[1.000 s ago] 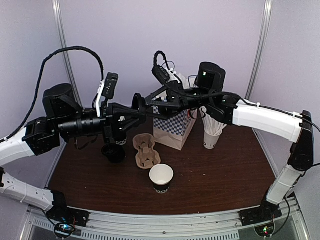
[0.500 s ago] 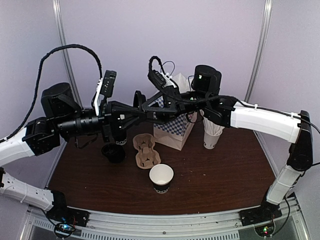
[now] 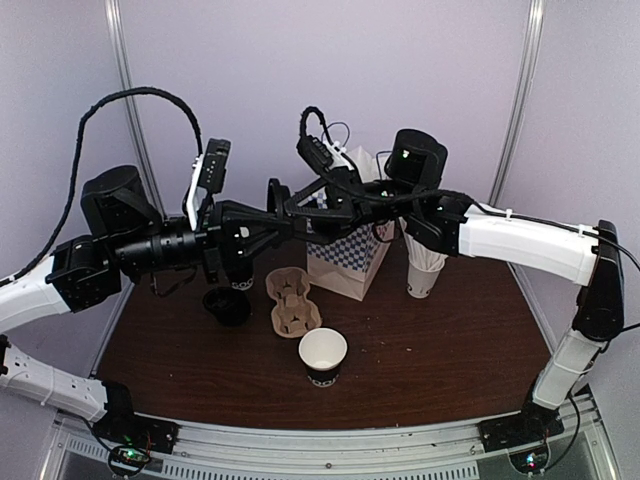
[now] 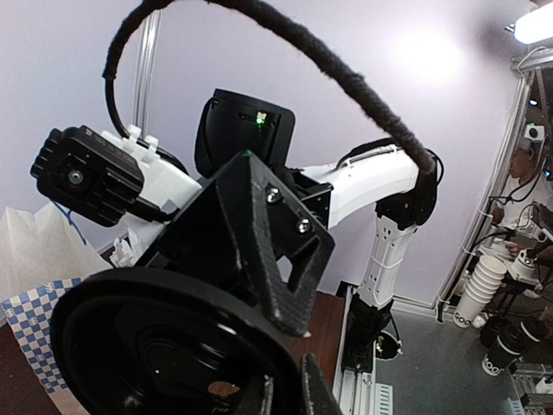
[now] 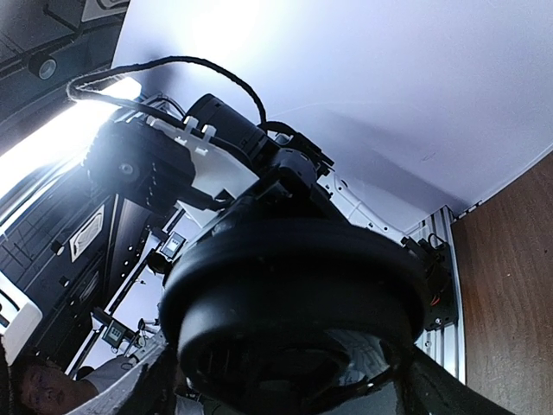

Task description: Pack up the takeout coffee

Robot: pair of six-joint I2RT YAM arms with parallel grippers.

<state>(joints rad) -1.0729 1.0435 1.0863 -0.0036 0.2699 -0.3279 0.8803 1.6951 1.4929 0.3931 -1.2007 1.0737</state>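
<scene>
A black plastic lid (image 3: 272, 206) hangs in the air above the table, left of the bag. My left gripper (image 3: 284, 222) is shut on its rim; the wrist view shows the lid (image 4: 155, 346) pinched at the bottom edge by my left gripper (image 4: 283, 393). From the right, my right gripper (image 3: 300, 208) reaches over the same lid (image 5: 294, 294), one finger on each side of it, jaws wide. Whether they touch it is unclear. The takeout coffee cup (image 3: 322, 357), small and black with pale print, stands lidless near the front, its white inside showing.
A blue-and-white checkered paper bag (image 3: 345, 252) stands behind the middle. A cardboard cup carrier (image 3: 293, 300) lies in front of it. A black round stack (image 3: 228, 305) sits at the left. A white cup of sticks (image 3: 425, 272) stands right of the bag.
My right gripper has shifted left over the lid and its jaws have narrowed a little around it. The left gripper holds the lid in the same spot.
</scene>
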